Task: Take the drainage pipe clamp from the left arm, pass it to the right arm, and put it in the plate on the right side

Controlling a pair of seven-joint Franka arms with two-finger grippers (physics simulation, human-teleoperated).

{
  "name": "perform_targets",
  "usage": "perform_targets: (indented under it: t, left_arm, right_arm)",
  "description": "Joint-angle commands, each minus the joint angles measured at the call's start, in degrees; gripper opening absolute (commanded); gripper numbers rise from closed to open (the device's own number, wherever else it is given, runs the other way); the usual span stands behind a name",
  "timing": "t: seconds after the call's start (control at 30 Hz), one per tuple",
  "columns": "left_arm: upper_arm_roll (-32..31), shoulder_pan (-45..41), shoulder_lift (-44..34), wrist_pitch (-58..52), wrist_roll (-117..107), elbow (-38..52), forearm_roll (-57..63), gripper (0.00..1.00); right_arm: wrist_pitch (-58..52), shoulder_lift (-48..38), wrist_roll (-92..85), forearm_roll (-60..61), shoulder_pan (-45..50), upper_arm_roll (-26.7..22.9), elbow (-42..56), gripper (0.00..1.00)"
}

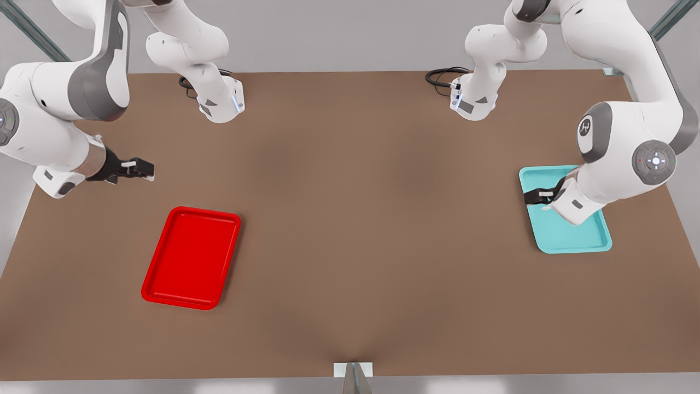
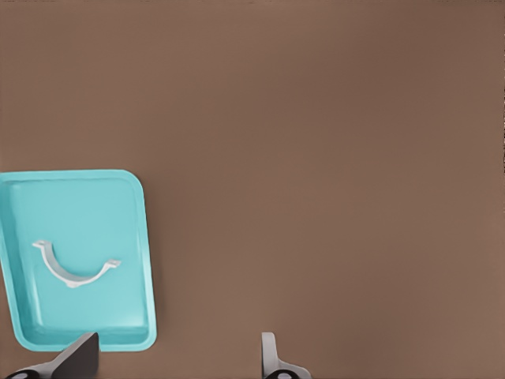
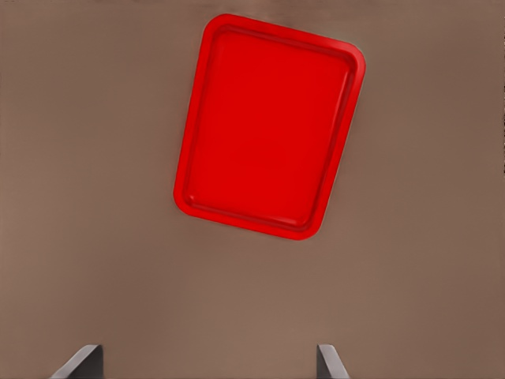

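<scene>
Matte brown tabletop [image 1: 350,230] carries my glossy red plate [image 1: 191,257], rounded-cornered and raised-rimmed, below the right gripper [image 1: 143,169], fingers apart. Smaller teal tray [image 2: 79,260] holds the thin white half-ring drainage pipe clamp [image 2: 75,267]; my left gripper [image 2: 177,359] hovers spread at its edge.

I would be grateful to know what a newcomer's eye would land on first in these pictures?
Two bright trays on the brown table: the red plate at the front view's left, bare inside, and a teal tray at its right. In the teal tray lies the white drainage pipe clamp. The left gripper hangs open over that tray; the right gripper waits open beyond the red plate.
</scene>
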Motion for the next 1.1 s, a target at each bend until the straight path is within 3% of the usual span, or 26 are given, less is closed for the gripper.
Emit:
perform_targets:
  t: [0.0, 0.07, 0.13, 0.2, 0.23, 0.33, 0.47, 0.67, 1.03, 1.07]
  left_arm:
    - [-0.05, 0.02, -0.07, 3.49, -0.70, 0.02, -0.01, 1.00]
    - [0.56, 0.02, 0.55, 3.76, -0.79, -0.06, 0.17, 1.00]
    - [5.31, 3.44, 7.83, 12.53, -0.70, -0.41, 0.35, 1.00]
    - [6.10, 8.63, 13.55, 17.82, -0.53, -0.41, -0.62, 1.00]
    - [7.24, 9.94, 14.00, 21.05, 0.79, -1.98, -0.88, 1.00]
    - [9.00, 13.90, 15.41, 29.76, 2.11, -8.22, -2.03, 1.00]
    - [13.49, 14.78, 12.68, 46.11, 2.29, -24.93, -1.85, 1.00]
    - [13.49, 19.35, 14.96, 51.92, 14.06, -28.36, -10.20, 1.00]
    - [13.57, 21.55, 16.90, 55.61, 19.86, -34.52, -10.55, 1.00]
    - [13.57, 21.55, 16.90, 55.17, 19.86, -34.60, -10.55, 0.81]
  right_arm:
    - [4.09, -0.02, -2.67, 0.06, -0.12, -0.11, 0.11, 1.00]
    - [3.30, 0.07, -2.67, -0.81, -0.38, -0.29, -0.07, 1.00]
    - [2.42, -0.02, -2.67, -0.90, -0.73, -0.47, -0.07, 1.00]
    - [1.37, -0.02, -4.51, -0.99, -2.31, 0.06, -0.24, 1.00]
    - [0.31, 0.16, -5.92, -0.90, -8.44, 5.31, -0.24, 1.00]
    - [0.57, 0.33, -5.74, -1.43, -7.94, 6.21, -0.16, 1.00]
    - [0.57, 0.95, -4.86, -1.34, -7.68, 5.95, -0.07, 1.00]
    - [0.22, 0.95, -5.04, -1.43, -6.89, 6.30, -0.16, 1.00]
    - [-0.04, 1.04, -4.95, -1.34, -6.71, 6.30, -0.42, 1.00]
    - [-0.04, 1.04, -4.95, -1.34, -6.71, 6.30, -0.42, 1.00]
